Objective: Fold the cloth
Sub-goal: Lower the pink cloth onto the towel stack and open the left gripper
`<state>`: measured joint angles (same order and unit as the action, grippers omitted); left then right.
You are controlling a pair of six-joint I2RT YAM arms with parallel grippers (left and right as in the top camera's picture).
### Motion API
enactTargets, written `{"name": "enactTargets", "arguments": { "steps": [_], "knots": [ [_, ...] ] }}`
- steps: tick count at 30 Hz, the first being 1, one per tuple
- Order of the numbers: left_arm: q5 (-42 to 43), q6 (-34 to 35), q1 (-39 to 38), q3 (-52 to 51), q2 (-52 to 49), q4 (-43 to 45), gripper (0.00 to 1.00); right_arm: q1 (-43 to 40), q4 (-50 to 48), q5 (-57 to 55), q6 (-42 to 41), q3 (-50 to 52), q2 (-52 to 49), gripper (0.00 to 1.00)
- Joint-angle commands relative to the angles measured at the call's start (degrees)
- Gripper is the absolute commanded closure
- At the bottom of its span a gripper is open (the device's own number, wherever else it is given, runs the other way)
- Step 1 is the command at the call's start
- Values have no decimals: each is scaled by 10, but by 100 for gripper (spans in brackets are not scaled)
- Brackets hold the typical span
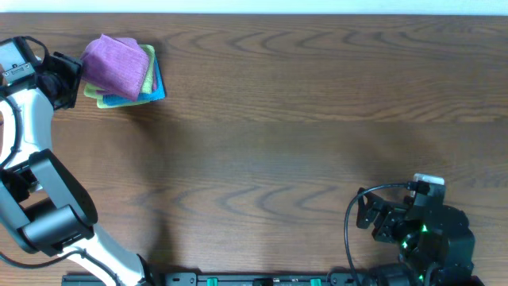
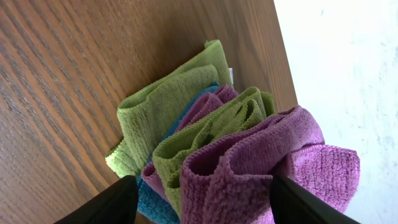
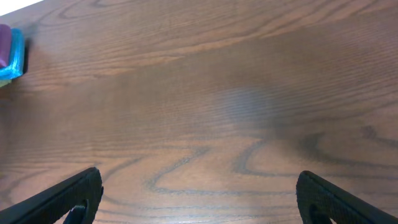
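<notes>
Overhead view: the small, soft, folded purple cloth (image 1: 117,62) lies in the upper left of the frame. It tops a pile, with a lime-green cloth (image 1: 96,94) and a bright blue cloth (image 1: 157,86) showing under it. The pile rests on the dark-brown wooden table (image 1: 302,119). The left gripper (image 1: 71,73) sits just left of the pile, at its edge. How its jaws stand cannot be told from here. The right gripper (image 1: 365,214) is in the lower right, well apart from the pile.

Left wrist view: the left gripper's two dark fingers (image 2: 118,202) stand wide apart at the bottom corners of the frame. The rumpled folds of the purple cloth (image 2: 249,162) bulge between them. The left finger lies beside the blue layer (image 2: 155,208). The right finger overlaps the purple edge, and whether it touches cannot be told. Green folds (image 2: 168,102) spread above, away from the table's far edge.

Right wrist view: the right gripper's fingers (image 3: 68,196) are spread fully apart over bare wood, nothing between them. A sliver of purple over blue (image 3: 15,59) shows at the upper left edge.
</notes>
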<state>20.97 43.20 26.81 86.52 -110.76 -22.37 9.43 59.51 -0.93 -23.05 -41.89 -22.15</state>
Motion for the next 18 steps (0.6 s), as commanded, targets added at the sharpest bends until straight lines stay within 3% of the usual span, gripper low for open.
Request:
{"name": "enactTargets", "arguments": {
  "steps": [1, 6, 12, 18],
  "knots": [
    [0, -9, 3, 15, 29, -3, 31, -5, 1, -5, -7, 3, 1, 1],
    [-12, -28, 4, 15, 61, -4, 26, -5, 1, -5, -7, 3, 1, 1],
    [-48, -32, 11, 15, 117, -57, 12, -5, 1, -5, -7, 3, 1, 1],
    [34, -46, 0, 15, 151, -105, 8, -5, 1, -5, -7, 3, 1, 1]
  ]
}}
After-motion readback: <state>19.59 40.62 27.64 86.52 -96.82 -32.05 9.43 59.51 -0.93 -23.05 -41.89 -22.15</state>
